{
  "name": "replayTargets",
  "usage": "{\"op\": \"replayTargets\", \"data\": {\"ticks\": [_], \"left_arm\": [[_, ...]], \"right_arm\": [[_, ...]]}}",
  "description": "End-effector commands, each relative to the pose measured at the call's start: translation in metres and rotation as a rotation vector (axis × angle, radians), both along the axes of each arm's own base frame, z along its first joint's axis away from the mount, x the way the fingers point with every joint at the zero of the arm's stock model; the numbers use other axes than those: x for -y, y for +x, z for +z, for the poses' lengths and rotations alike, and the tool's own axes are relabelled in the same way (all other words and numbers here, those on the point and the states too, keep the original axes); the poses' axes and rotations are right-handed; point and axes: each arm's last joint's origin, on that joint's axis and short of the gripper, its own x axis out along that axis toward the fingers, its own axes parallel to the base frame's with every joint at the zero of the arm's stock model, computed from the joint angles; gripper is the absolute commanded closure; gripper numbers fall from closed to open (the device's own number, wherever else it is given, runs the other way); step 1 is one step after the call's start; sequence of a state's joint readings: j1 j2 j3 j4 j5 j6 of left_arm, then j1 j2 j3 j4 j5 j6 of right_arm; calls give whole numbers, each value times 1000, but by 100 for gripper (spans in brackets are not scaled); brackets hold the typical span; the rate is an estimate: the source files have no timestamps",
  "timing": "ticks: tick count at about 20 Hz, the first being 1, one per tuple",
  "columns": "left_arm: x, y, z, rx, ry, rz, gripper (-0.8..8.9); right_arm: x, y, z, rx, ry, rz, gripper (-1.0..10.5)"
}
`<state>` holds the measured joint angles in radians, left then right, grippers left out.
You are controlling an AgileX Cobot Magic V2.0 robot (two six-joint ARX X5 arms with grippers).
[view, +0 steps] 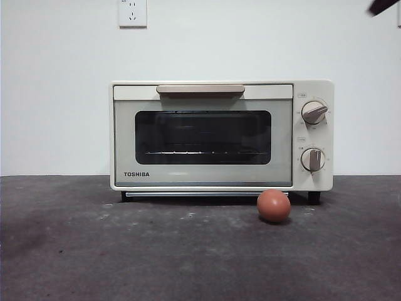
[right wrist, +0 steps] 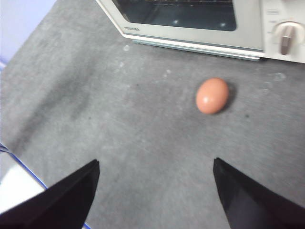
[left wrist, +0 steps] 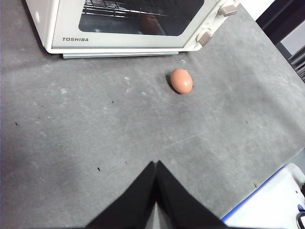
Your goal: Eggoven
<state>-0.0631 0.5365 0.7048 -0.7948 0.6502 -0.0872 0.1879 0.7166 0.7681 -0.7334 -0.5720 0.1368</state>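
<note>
Egg (view: 274, 205) lies on the grey counter (view: 125, 251), just in front of the oven (view: 220, 135) near its right front foot, below the two knobs. It is close to the oven's lower edge but not touching it. Oven stands toward the back of the counter against a white wall, door closed, tan handle (view: 200, 89) along the door top, dark glass window (view: 202, 137) with a wire rack visible inside, TOSHIBA printed at the door's lower left. Upper knob (view: 313, 113) is turned at a slant, lower knob (view: 312, 159) points straight up.

Left tool (left wrist: 156, 164) is closed, jaw tips pressed together, holding nothing, above bare counter well apart from the egg. Right tool (right wrist: 155, 167) is open wide, empty, over the counter with the egg ahead of its jaws, not touching. Front view shows only a black tip at the top right corner. A wall socket (view: 132, 12) sits above the oven.
</note>
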Motion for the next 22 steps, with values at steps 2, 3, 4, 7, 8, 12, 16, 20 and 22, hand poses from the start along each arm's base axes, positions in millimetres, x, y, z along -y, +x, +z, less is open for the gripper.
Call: {"op": "replayTargets", "data": {"ticks": [2, 3, 4, 7, 8, 12, 16, 20, 22], "left_arm": [[0, 1, 6, 35, 10, -12, 806], [0, 1, 6, 35, 10, -12, 806], [0, 1, 6, 35, 10, -12, 806], [0, 1, 6, 35, 10, -12, 806], [0, 1, 6, 35, 10, -12, 806], [0, 0, 6, 34, 10, -12, 806], [0, 0, 6, 34, 10, -12, 806], [0, 0, 6, 32, 9, -12, 806], [0, 0, 5, 30, 10, -12, 806]], "right_arm": [[-18, 29, -2, -32, 9, -26, 566], [-25, 37, -7, -38, -10, -29, 566], [-33, 46, -11, -46, -25, -35, 566], [-58, 68, -28, -43, -101, -70, 566], [-66, 74, -36, -48, -125, -81, 566], [-87, 98, -60, -65, -228, -151, 566], [-104, 121, -76, -103, -289, -165, 567], [-116, 141, -90, -140, -317, -158, 567], [-120, 148, -97, -150, -334, -165, 567]]}}
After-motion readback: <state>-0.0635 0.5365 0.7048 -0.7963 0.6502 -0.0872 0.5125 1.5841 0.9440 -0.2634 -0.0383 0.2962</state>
